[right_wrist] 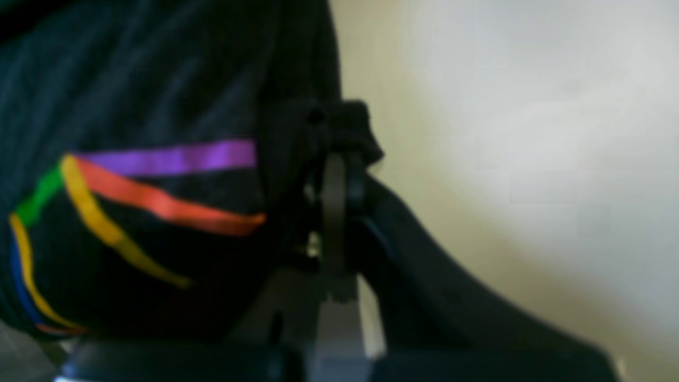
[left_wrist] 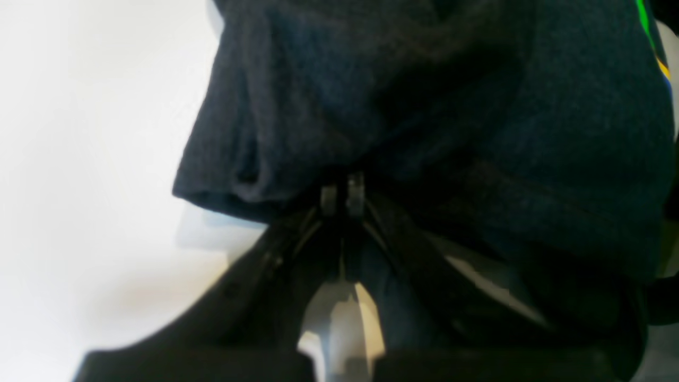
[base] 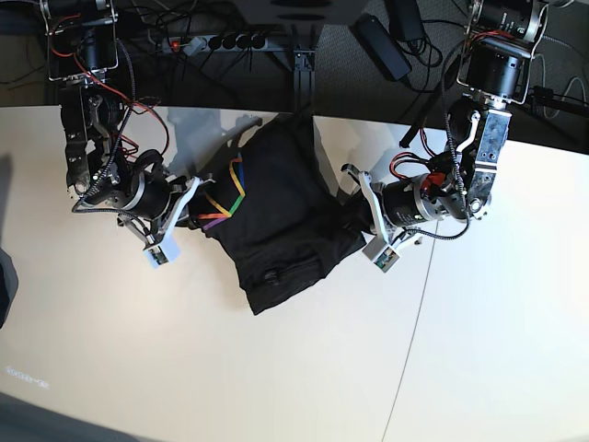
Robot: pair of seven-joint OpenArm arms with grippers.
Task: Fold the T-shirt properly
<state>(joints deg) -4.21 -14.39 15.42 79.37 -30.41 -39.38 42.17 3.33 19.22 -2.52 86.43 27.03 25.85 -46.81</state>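
From the base view's left we see the right arm hang down from its mount, bend at the elbow and reach sideways toward the middle of the matt cream tabletop [base: 230,368], its wrist low over the surface. The right gripper [base: 195,210] is clenched on the edge of the large black soft knit T-shirt [base: 276,221], just beside the rainbow-coloured line print [base: 227,195]. In the right wrist view its black jaws press together with a small bunched fold of cloth between the tips, and the print shows as glossy flat stripes of purple, orange, yellow, green and blue on the dull, finely ribbed fabric.

The T-shirt lies in the middle of the table between the two arms, a rumpled, roughly oblong heap with soft folds and a ragged lower corner pointing toward the front edge.

On the right of the base view the left arm mirrors the pose, dropping from its mount and reaching inward, cables looped round the forearm. The left gripper [base: 354,210] is clamped on the opposite edge of the shirt; in the left wrist view the jaw tips meet with dark, heathery cloth draped over them
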